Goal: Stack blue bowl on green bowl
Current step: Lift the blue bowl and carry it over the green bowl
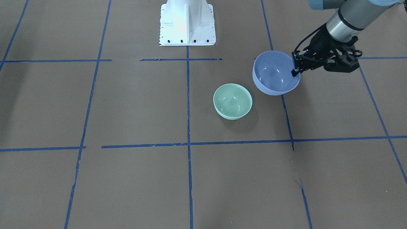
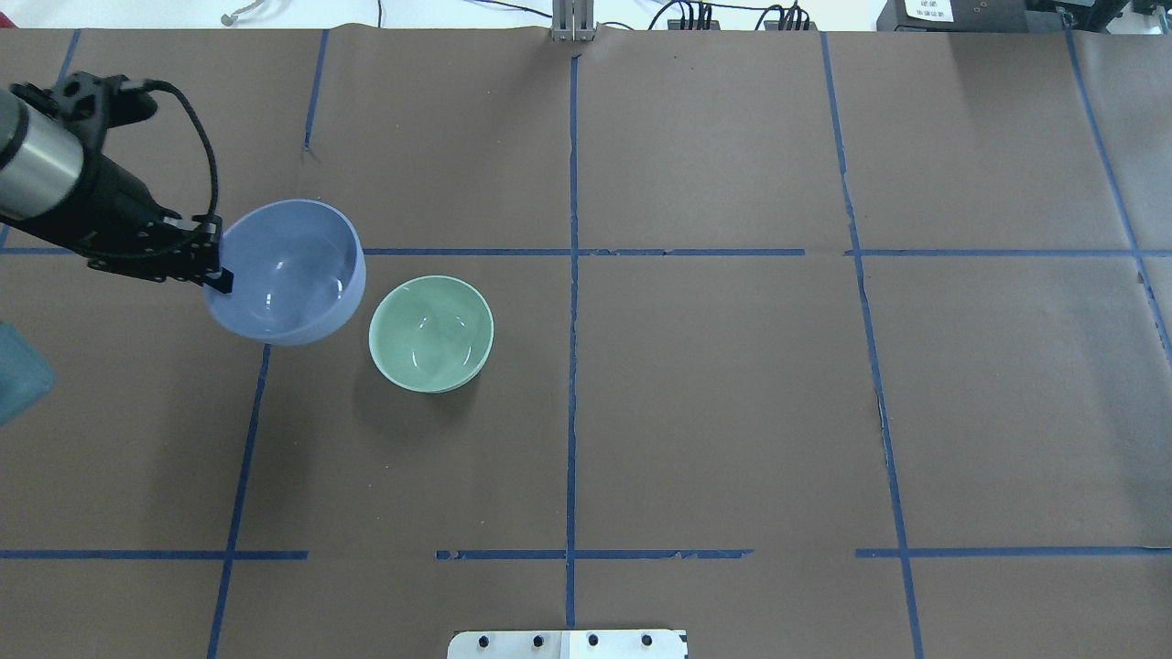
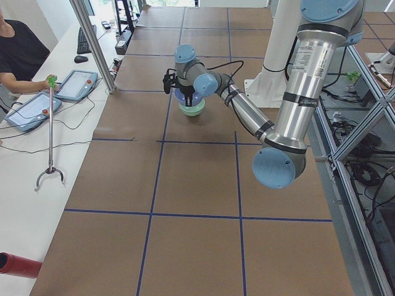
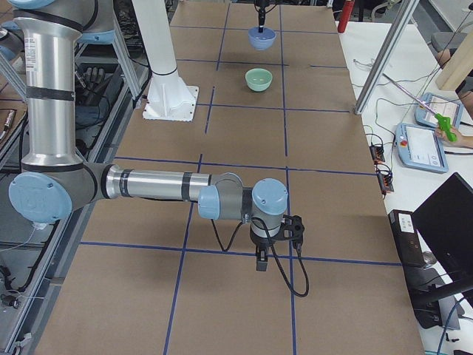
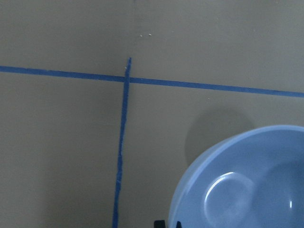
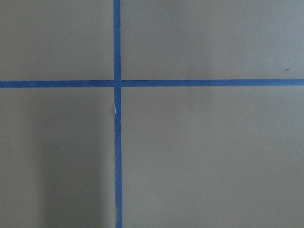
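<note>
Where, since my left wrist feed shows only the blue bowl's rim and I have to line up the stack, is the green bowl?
Observer: In the overhead view the green bowl stands upright and empty, to the robot's right of the blue bowl and slightly nearer the robot.
Operator: Is the blue one lifted?
Observer: It looks so. The right-side view shows it hanging above the table from the left claw, which pinches its rim.
Operator: Is anything else close by?
Observer: Nothing that I can see. The right claw hangs over the table's other end, far from both bowls.
</note>
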Tool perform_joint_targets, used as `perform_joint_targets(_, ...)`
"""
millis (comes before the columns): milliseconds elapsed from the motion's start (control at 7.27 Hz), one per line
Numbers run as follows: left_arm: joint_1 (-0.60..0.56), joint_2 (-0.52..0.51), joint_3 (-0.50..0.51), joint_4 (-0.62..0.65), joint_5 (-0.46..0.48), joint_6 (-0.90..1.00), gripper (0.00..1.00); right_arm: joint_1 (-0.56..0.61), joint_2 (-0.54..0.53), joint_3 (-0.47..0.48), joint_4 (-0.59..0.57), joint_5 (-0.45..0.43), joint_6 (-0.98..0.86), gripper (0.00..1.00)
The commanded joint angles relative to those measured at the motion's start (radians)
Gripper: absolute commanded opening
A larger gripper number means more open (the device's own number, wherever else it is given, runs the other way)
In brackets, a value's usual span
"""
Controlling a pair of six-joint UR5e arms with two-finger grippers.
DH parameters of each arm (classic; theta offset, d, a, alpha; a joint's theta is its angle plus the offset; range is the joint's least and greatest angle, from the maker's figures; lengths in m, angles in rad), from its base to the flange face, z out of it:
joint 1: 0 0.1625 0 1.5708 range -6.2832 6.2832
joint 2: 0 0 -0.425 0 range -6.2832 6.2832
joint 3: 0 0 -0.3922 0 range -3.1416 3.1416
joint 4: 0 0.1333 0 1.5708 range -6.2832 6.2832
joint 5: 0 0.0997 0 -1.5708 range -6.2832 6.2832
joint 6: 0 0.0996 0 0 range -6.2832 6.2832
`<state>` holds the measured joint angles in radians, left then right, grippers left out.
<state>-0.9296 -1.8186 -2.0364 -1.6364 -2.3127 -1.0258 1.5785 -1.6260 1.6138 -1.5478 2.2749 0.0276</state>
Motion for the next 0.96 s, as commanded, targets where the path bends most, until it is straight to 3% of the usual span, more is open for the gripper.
perform_joint_targets(0,0.104,-0.021,0.085,-0.172,0.067,-0.135,0.00,0.000,0.000,0.000,0.000,0.000,0.000,1.00)
perform_joint_targets(825,0.187,-0.107,0.192,-0.186,0.121,-0.171,0.00,0.000,0.000,0.000,0.000,0.000,0.000,1.00)
